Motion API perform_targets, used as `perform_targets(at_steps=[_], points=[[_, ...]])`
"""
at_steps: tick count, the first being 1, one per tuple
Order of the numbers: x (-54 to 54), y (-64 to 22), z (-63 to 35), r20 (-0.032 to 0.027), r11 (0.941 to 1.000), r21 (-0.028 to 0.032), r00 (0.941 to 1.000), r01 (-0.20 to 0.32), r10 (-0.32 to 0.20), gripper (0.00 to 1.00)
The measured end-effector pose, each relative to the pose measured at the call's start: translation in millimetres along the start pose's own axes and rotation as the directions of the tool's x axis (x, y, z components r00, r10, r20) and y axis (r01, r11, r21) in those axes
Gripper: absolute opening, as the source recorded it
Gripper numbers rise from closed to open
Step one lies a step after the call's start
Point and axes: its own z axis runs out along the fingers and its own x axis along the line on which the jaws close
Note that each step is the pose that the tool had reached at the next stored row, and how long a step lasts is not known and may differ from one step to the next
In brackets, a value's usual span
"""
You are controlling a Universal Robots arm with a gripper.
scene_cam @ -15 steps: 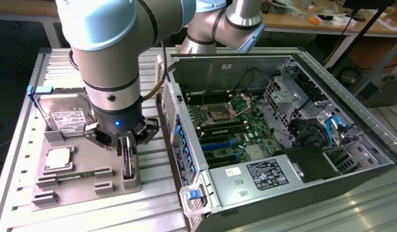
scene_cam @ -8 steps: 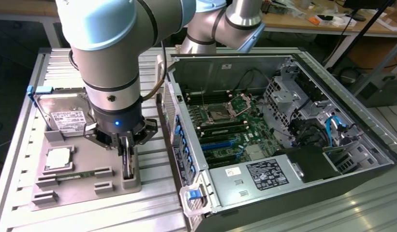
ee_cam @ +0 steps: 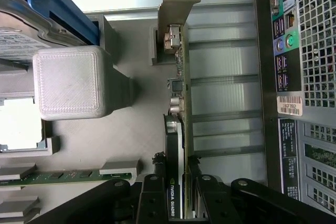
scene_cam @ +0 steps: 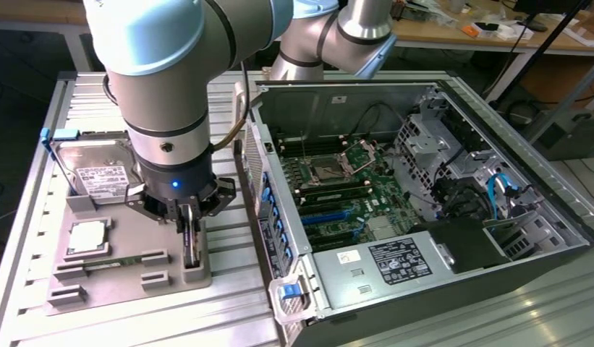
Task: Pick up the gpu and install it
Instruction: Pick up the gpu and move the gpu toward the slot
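Standing on its long edge in the grey holder tray, the gpu sits directly between the fingers. The gripper pinches the card from both sides, one finger against each face. The card's silver bracket lies well beyond the fingertips.

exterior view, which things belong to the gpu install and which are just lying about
Job: thin dark gpu card with silver bracket, black gripper clamping it, open dark computer case.
Lying about: silver boxy hard drive, green memory stick, square silver processor chip.
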Motion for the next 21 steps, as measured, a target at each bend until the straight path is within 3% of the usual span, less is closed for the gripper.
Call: perform_targets(at_steps=[13, 21], points=[[0.0, 0.0, -0.1, 0.0003, 1.0, -0.0002, 1.0, 0.0, 0.0, 0.27], [-0.2, 0.2, -5.5, 0.0, 1.0, 0.0003, 1.0, 0.0, 0.0, 0.27]])
